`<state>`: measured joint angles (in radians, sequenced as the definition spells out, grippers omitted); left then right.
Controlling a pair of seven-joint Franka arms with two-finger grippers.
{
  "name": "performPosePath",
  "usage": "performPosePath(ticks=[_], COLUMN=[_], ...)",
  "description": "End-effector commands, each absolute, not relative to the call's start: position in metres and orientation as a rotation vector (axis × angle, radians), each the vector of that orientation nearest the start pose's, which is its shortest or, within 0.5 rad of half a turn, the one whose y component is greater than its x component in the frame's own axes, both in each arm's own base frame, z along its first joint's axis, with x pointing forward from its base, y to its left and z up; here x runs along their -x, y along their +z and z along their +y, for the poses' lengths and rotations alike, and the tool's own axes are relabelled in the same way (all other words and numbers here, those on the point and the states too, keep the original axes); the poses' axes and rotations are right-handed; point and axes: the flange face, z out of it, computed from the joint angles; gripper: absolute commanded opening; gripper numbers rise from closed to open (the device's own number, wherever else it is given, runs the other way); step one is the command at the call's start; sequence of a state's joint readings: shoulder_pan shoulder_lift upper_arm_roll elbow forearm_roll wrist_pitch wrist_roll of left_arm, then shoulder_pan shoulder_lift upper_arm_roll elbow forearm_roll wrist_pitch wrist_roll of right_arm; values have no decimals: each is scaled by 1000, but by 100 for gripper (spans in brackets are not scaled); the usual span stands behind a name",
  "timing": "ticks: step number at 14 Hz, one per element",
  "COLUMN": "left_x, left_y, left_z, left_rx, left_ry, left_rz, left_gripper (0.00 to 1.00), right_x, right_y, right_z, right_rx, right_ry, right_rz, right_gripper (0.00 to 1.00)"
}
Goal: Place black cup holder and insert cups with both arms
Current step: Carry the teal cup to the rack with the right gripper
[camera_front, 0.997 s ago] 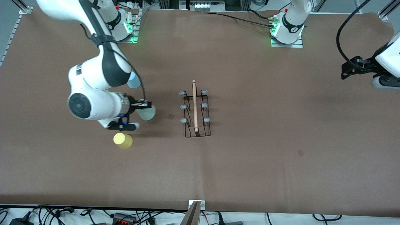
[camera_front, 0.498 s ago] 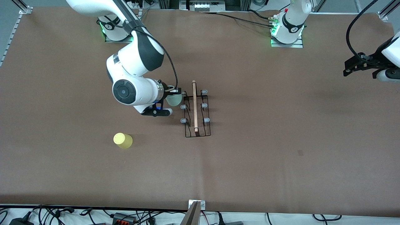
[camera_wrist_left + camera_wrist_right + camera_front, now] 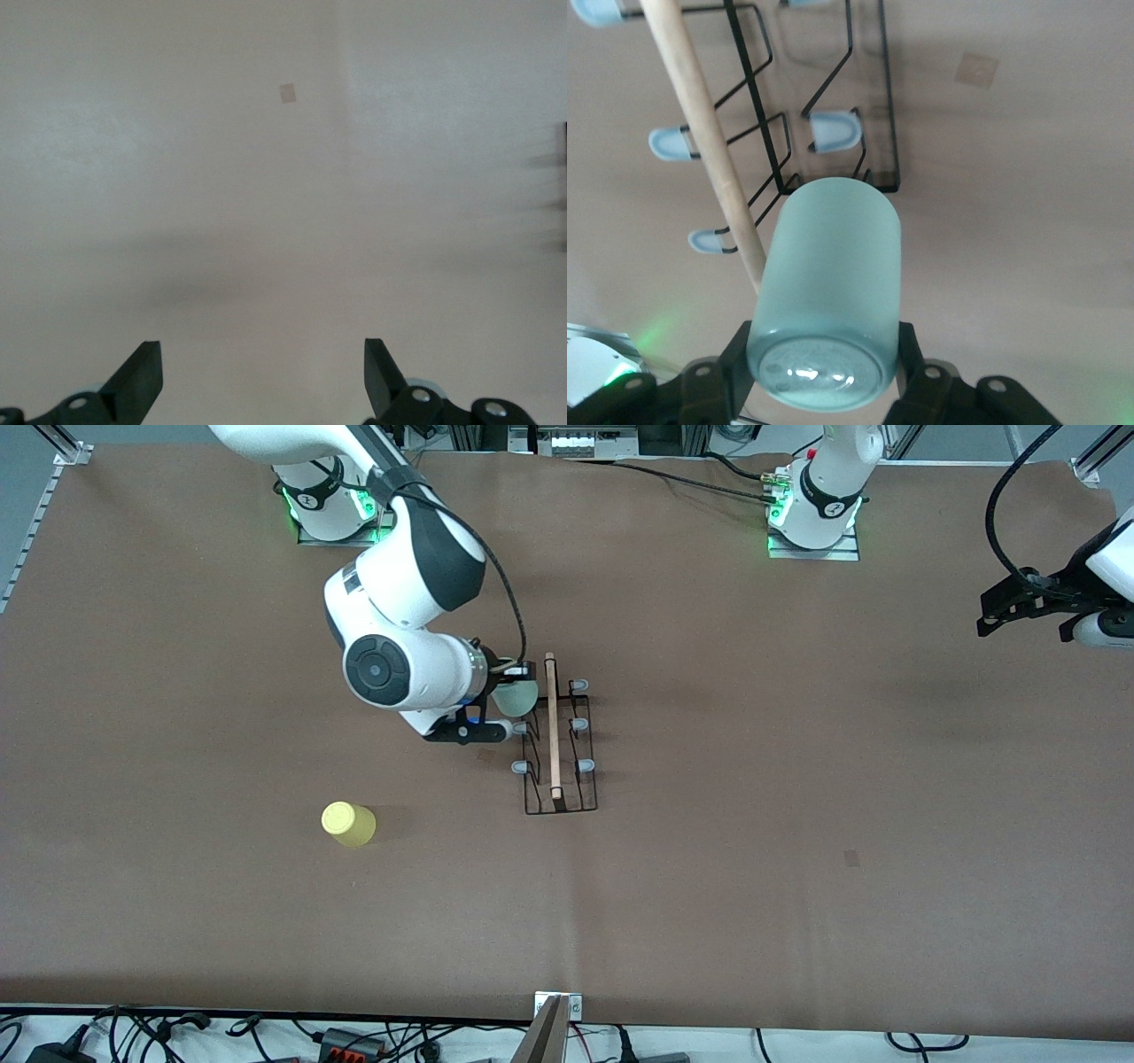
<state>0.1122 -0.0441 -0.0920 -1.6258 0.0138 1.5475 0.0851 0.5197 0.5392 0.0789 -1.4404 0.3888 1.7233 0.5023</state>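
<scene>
Two fingers of the right gripper (image 3: 824,372) clamp the pale green cup (image 3: 828,301) over the black cup holder (image 3: 556,744); the left gripper (image 3: 263,376) waits, fingers spread wide.

Light blue cup: hidden, possibly beneath the right arm (image 3: 399,629). Black cup holder (image 3: 563,186): blurred, cut off at left wrist view's edge.

Matt black wire rack (image 3: 558,748), wooden handle (image 3: 552,722)

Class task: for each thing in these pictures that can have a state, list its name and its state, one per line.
Black cup holder: upright on the table, visible pegs bare.
Pale green cup: gripped, held over the holder's end nearest the bases.
Yellow cup: on the table, untouched.
Right gripper: shut on the cup.
Left gripper: open, waiting.
</scene>
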Motion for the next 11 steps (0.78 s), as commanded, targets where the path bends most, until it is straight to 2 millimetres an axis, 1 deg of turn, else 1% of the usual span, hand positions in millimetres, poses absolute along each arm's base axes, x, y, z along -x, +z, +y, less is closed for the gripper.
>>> performPosePath(ticks=[1,2,4,6,7,8,9,10,11], left_x=[-536,-536,-535,-534,-533,-532,-531,-531,-531], left_y=[624,625,626,625,625,625,625,624,624], left_z=[15,14,12,14,15,15,14,17,18], left_rx=[3151,3151,3152,3156,3155,3155,3157,3157,3158], left_ry=[38,35,35,54,59,69,81,83,83], left_rz=[123,126,131,126,124,124,124,117,112], left_gripper=[100,100,100,100,100,100,100,100,100], right_x=[-539,-539,-540,-540,-539,-540,-542,-545,-546], right_y=[354,345,334,323,321,318,318,326,330], right_z=[414,413,409,410,412,412,412,412,411], right_rx=[2873,2898,2933,2943,2944,2943,2949,2948,2950], right_ry=[642,646,647,651,651,650,641,631,625], right_rz=[33,24,15,14,11,30,110,170,239], right_gripper=[6,7,7,7,12,56,100,100,100])
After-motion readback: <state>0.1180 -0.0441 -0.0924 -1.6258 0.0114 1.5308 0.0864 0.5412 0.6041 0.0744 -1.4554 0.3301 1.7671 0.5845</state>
